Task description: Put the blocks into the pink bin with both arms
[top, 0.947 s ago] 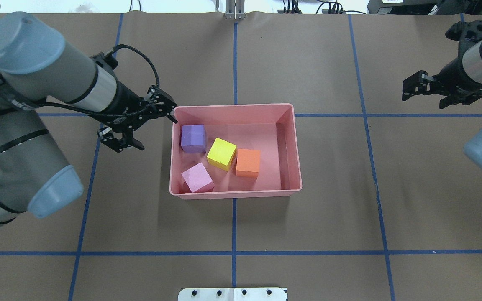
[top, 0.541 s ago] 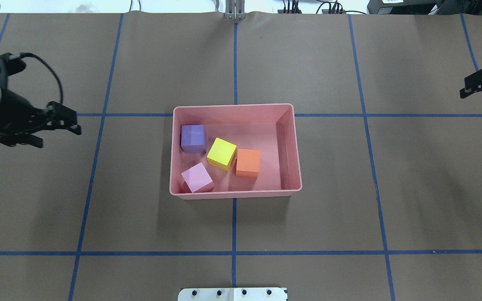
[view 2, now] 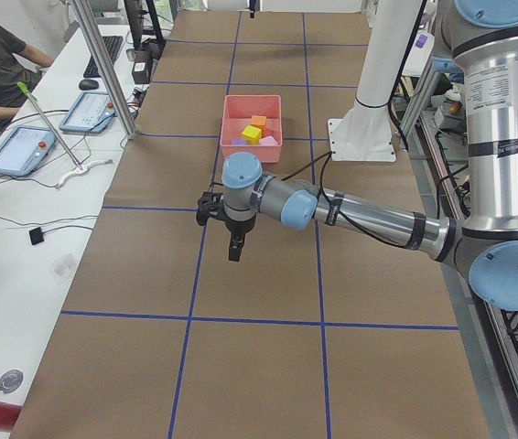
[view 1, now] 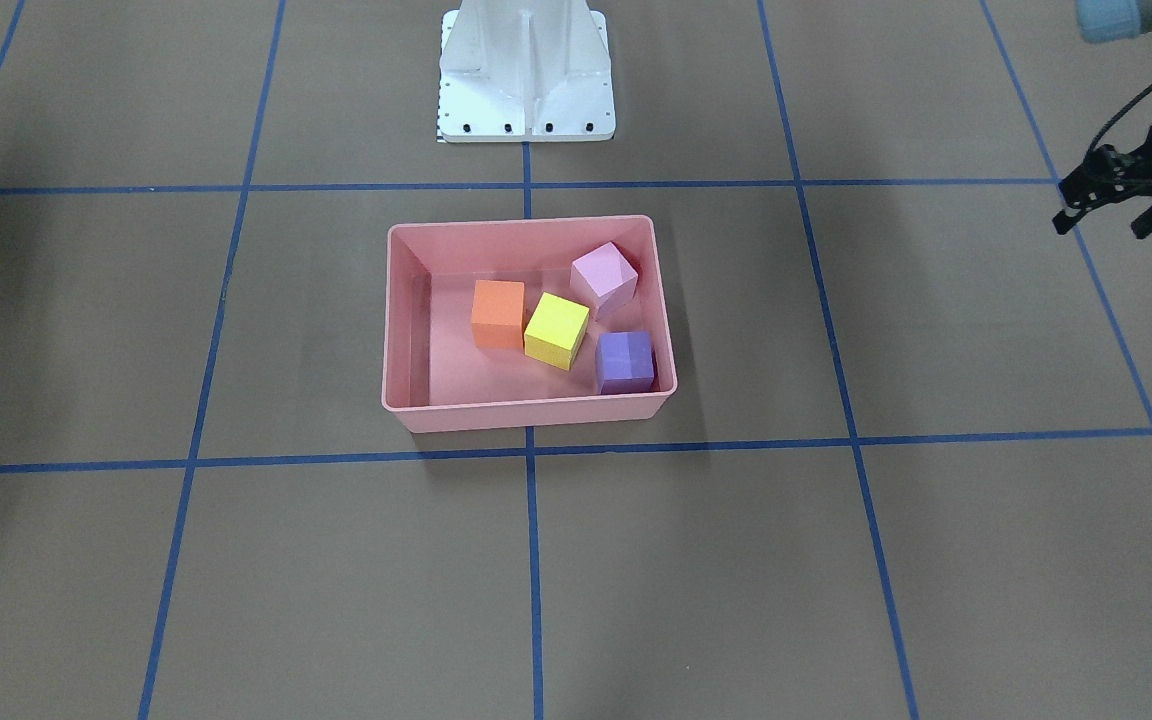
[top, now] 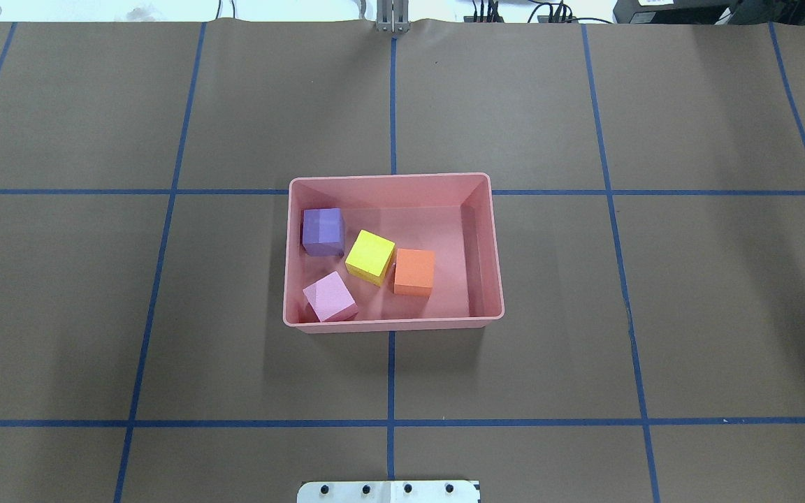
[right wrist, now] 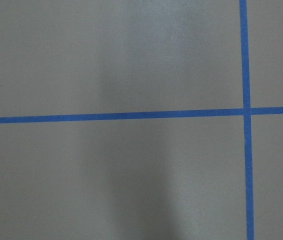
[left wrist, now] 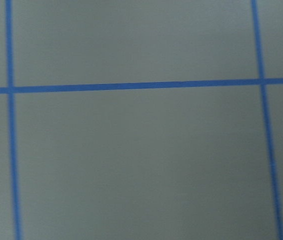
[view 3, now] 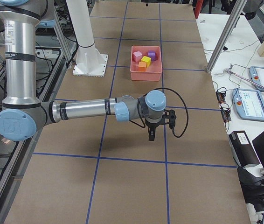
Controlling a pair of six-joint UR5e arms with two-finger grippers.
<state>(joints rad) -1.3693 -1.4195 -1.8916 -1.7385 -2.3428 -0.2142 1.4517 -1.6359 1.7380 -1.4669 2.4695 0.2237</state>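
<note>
- Overhead exterior view: the salmon-pink rectangular plastic bin (top: 388,179) sits mid-table, holding the purple matte cube (top: 323,230), yellow cube (top: 370,256), orange cube (top: 414,271) and pale pink-lilac cube (top: 330,296).
- Placing looks finished; no further pick seems needed.
- The black two-finger left gripper (view 1: 1101,222) hangs well apart from the bin, fingers spread, empty.
- The right gripper (view 3: 151,134) hangs equally far off; its fingers are open and empty.

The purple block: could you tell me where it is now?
Overhead, the purple block sits in the pink bin's far left corner, beside the yellow block.

I count four blocks (top: 370,256): orange (view 1: 497,313), yellow (view 1: 556,330), purple (view 1: 624,361), pink (view 1: 603,275); one bin (top: 388,177); one left arm (view 2: 369,218); one right arm (view 3: 85,109).
</note>
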